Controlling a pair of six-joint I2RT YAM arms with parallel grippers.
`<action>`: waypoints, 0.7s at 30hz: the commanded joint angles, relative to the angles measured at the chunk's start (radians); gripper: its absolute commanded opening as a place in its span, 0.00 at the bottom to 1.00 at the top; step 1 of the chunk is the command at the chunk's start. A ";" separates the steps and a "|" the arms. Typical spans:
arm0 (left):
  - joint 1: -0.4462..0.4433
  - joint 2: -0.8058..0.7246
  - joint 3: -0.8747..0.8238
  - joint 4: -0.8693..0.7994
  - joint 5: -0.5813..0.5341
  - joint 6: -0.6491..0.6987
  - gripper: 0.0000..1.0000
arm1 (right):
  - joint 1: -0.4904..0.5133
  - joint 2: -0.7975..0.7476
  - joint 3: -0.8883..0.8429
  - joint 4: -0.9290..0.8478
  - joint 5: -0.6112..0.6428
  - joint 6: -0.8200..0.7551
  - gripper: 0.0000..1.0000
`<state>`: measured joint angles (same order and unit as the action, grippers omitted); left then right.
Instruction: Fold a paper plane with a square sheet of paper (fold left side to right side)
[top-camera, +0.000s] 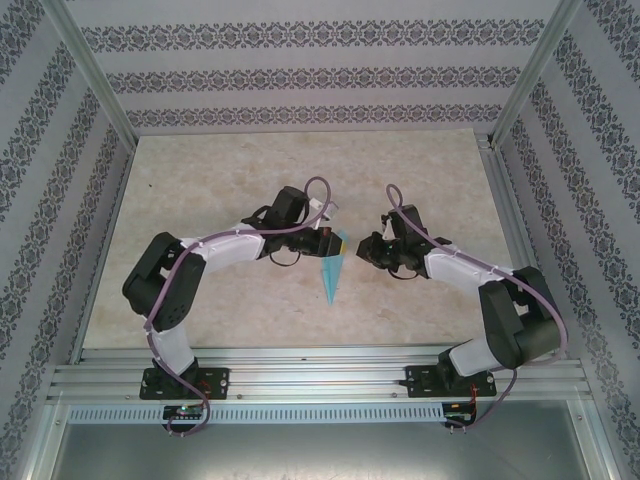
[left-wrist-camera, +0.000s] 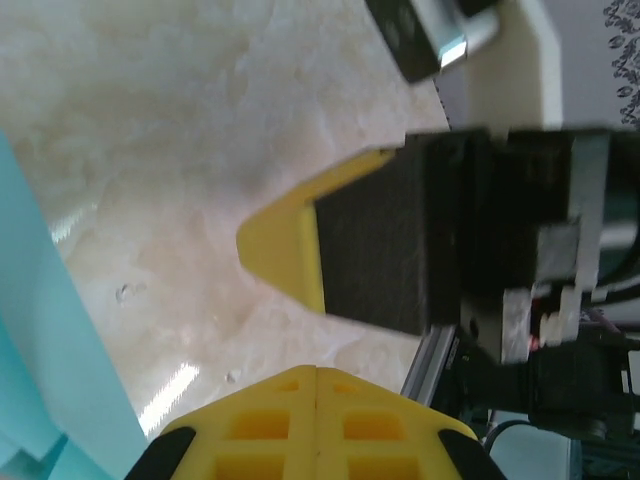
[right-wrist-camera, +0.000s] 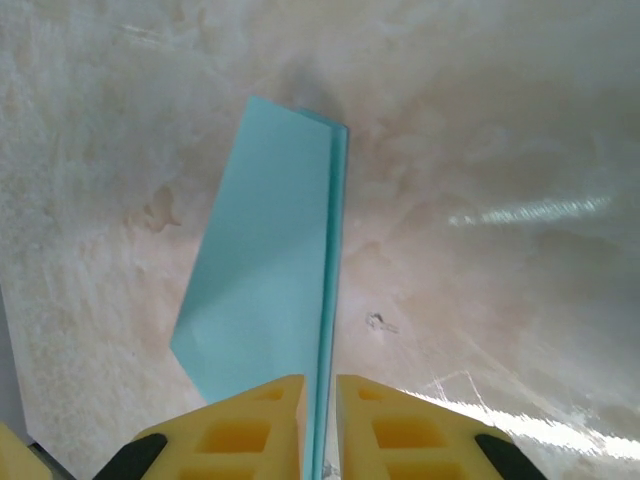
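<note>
The turquoise paper plane (top-camera: 330, 275) is a narrow folded triangle between the two arms, its tip pointing toward the near edge. In the right wrist view the paper plane (right-wrist-camera: 270, 270) runs away from my right gripper (right-wrist-camera: 320, 382). Its creased edge shows through the thin slit between the yellow fingers, which are slightly apart above it. My right gripper (top-camera: 362, 250) is at the plane's wide end. My left gripper (left-wrist-camera: 316, 372) has its fingers pressed together with nothing between them. It hovers over the paper plane (left-wrist-camera: 40, 330), facing the right gripper's yellow finger (left-wrist-camera: 285, 240).
The pale marbled table (top-camera: 220, 190) stretches all around the arms. Patterned walls (top-camera: 300, 75) and metal posts close in the back and sides. An aluminium rail (top-camera: 320, 380) carries both arm bases at the near edge.
</note>
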<state>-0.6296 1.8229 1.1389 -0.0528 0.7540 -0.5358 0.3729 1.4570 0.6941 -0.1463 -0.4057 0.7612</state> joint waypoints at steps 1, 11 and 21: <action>-0.004 0.087 0.083 -0.117 -0.027 0.080 0.00 | 0.021 -0.050 -0.057 0.084 -0.018 0.073 0.16; 0.016 0.259 0.230 -0.263 -0.107 0.176 0.00 | 0.182 -0.026 -0.138 0.244 0.065 0.206 0.15; 0.019 0.311 0.219 -0.264 -0.120 0.193 0.00 | 0.288 0.066 -0.099 0.260 0.142 0.215 0.14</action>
<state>-0.6220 2.1139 1.3476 -0.2974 0.6441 -0.3763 0.6498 1.5066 0.5697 0.0841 -0.3145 0.9691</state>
